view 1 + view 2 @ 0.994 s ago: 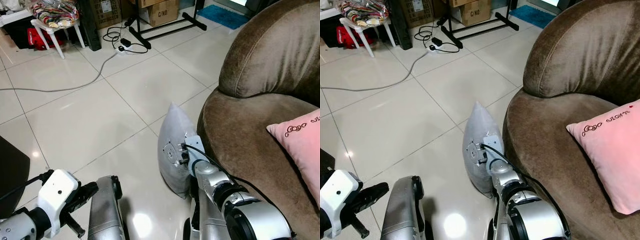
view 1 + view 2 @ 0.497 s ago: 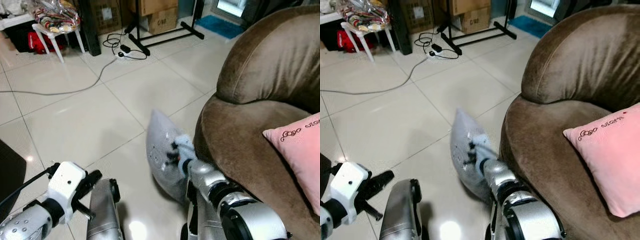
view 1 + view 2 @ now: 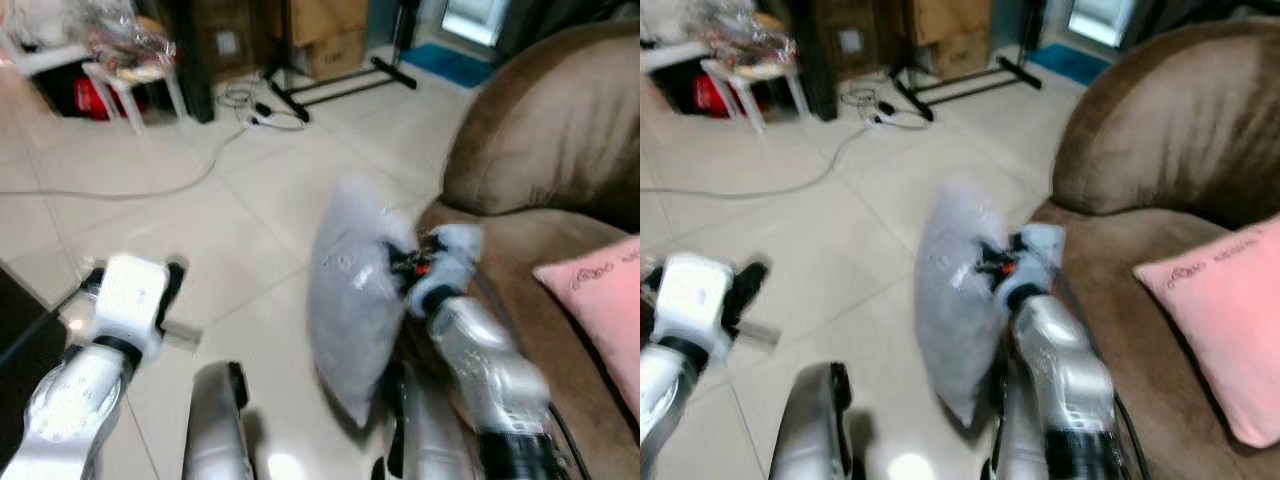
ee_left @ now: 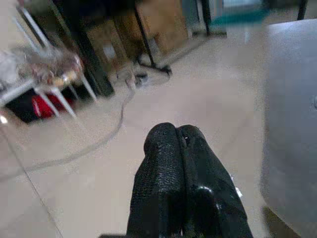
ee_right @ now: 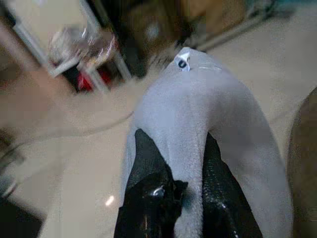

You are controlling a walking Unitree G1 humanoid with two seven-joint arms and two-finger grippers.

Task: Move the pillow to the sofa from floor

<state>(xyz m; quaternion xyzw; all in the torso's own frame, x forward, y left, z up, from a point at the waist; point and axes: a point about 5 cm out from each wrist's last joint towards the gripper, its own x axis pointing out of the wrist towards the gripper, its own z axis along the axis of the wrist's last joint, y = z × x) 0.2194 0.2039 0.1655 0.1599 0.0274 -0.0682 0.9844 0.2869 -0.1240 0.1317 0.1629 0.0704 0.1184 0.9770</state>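
A grey pillow (image 3: pixel 355 300) hangs upright off the tiled floor, just left of the brown sofa's (image 3: pixel 540 170) seat edge. My right gripper (image 5: pixel 182 166) is shut on its upper edge, one black finger on each side of the fabric. In the head views the right gripper (image 3: pixel 408 268) sits against the pillow's right side. My left gripper (image 4: pixel 179 148) is shut on nothing and points across the floor; its white wrist (image 3: pixel 128 300) is raised at the lower left. The pillow's edge (image 4: pixel 292 124) also shows beside the left gripper. The head views are blurred.
A pink cushion (image 3: pixel 605 310) lies on the sofa seat at the right. A grey cable (image 3: pixel 150 188) crosses the floor toward a power strip. A white stool (image 3: pixel 130 80), cardboard boxes (image 3: pixel 320 30) and a black stand (image 3: pixel 330 80) line the far side.
My right arm has lifted the pillow off the floor and swung it up toward the sofa seat. My left arm has risen. The camera has shifted and blurred.
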